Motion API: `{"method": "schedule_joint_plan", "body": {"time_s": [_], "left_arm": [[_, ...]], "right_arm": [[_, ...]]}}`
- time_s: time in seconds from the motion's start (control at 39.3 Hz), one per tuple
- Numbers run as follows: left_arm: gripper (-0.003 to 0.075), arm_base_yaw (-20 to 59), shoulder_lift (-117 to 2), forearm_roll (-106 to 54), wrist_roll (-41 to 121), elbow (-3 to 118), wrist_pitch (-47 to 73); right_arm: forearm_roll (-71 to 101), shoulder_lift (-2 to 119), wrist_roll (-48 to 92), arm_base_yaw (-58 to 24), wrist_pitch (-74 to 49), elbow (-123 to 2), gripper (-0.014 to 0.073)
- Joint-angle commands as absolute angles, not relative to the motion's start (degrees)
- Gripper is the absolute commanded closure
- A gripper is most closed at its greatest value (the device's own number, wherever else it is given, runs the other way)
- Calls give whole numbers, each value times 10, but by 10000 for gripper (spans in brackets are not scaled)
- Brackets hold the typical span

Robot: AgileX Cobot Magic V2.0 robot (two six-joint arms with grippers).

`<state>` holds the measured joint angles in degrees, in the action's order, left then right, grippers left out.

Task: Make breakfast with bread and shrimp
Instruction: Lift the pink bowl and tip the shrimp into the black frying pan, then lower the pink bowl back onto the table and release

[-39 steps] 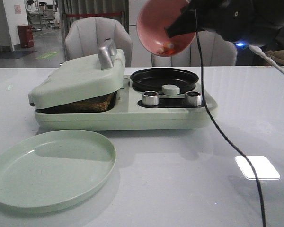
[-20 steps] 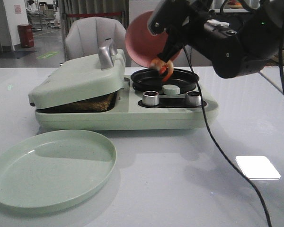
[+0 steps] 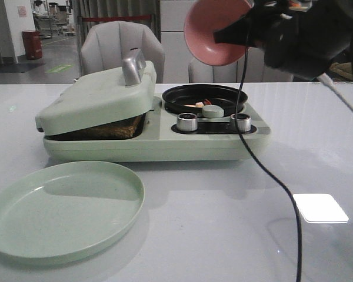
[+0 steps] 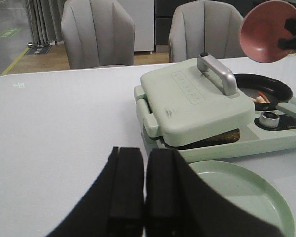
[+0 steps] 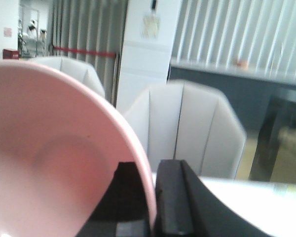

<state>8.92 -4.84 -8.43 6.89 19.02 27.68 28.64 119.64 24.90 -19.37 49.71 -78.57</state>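
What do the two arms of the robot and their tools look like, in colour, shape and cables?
Both tools have matte black, flat, blocky fingers: the left tool and the right tool. In the front view the right arm is bulky, rounded and glossy black, and a thin black cable hangs from it. No markings are visible on the arms or tools.

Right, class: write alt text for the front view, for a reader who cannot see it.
The right gripper holds a tipped, empty pink bowl above a pale green breakfast maker, whose round black pan now holds the shrimp. Bread sits under its part-closed lid, and an empty green plate lies in front.
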Motion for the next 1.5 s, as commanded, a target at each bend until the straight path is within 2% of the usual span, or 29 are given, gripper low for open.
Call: {"method": "schedule_joint_plan", "body": {"time_s": [0.0,0.25,0.51,0.69,0.92,1.15,1.48], "left_arm": [[606,93,-54,-92,63,206,229],[606,93,-54,-92,63,206,229],[606,93,-54,-92,63,206,229],[606,93,-54,-92,63,206,229],[606,93,-54,-92,63,206,229],[606,93,-54,-92,63,206,229],[606,93,-54,-92,63,206,229]], "right_arm": [[332,1106,225,-187,408,-806,452],[342,986,227,-137,11,-806,452],[297,928,227,-52,-226,-806,452],[269,933,226,14,-344,-800,452],[271,973,226,65,-440,-797,452],[244,1027,219,74,-474,-796,452],[170,1050,150,74,-426,-763,452]]}}
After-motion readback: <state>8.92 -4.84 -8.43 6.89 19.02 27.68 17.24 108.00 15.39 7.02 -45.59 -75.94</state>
